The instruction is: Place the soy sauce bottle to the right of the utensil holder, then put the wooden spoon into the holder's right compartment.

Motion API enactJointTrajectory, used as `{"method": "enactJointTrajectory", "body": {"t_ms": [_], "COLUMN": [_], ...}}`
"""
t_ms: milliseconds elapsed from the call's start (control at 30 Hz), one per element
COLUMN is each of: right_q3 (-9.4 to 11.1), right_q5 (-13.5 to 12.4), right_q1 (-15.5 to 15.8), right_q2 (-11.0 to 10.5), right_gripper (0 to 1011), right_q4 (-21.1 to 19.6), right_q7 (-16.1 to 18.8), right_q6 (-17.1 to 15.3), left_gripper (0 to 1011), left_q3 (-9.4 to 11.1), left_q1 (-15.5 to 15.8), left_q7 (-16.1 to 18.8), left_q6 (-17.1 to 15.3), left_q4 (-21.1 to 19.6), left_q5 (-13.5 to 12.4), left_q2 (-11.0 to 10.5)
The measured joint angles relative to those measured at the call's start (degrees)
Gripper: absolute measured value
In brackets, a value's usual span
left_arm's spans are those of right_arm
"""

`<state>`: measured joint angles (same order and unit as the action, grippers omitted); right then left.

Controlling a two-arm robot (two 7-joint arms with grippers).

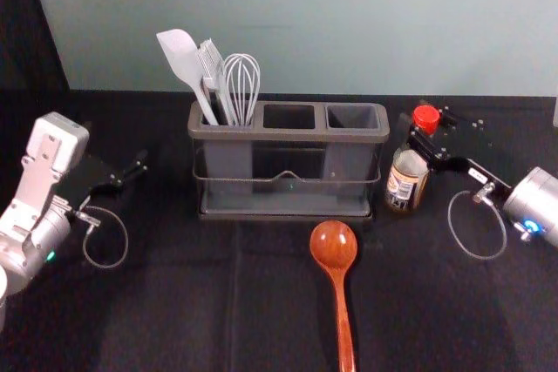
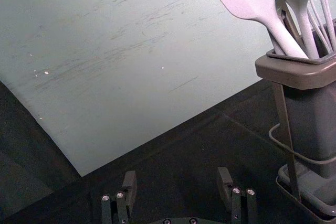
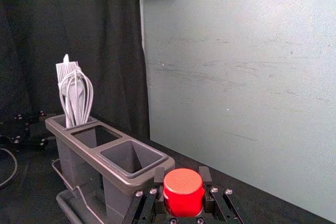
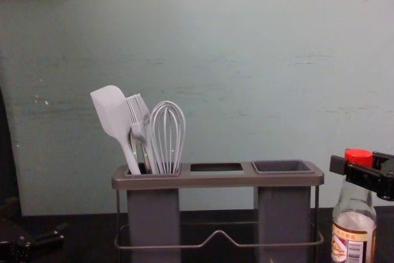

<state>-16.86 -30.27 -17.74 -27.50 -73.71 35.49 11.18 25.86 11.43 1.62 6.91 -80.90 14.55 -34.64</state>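
While the right hand point(image 1: 426, 131) is clamped on its neck, the soy sauce bottle point(image 4: 353, 223), glass, labelled, red-capped, is upright just beside the right end of the utensil holder point(image 1: 288, 135). Utensil holder: grey, three compartments, the left one bearing a spatula point(image 4: 112, 114), a basting brush point(image 4: 138, 115) and a whisk point(image 4: 167, 133). Wooden spoon point(image 1: 334, 247): one, lying on the black counter point(image 1: 200, 302) before the holder, bowl toward it. Left hand point(image 1: 132, 172): parked left of the holder, fingers apart
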Motion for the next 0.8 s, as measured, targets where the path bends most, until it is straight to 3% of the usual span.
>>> {"method": "enactJointTrajectory", "body": {"t_ms": [600, 800], "right_q3": [-0.3, -0.3], "right_q5": [0.6, 0.7], "right_q1": [-1.8, -2.2], "right_q2": [1.0, 1.2], "right_gripper": [393, 570], "right_q4": [2.3, 2.6], "right_q7": [0.3, 0.3], "right_q6": [0.4, 0.4], "left_gripper": [1005, 1005], "left_q3": [0.0, 0.0], "left_q1": [0.0, 0.0], "left_q7": [0.0, 0.0], "left_q6": [0.0, 0.0], "left_q4": [0.0, 0.0], "left_q5": [0.0, 0.0], "left_q2": [0.0, 0.0]}}
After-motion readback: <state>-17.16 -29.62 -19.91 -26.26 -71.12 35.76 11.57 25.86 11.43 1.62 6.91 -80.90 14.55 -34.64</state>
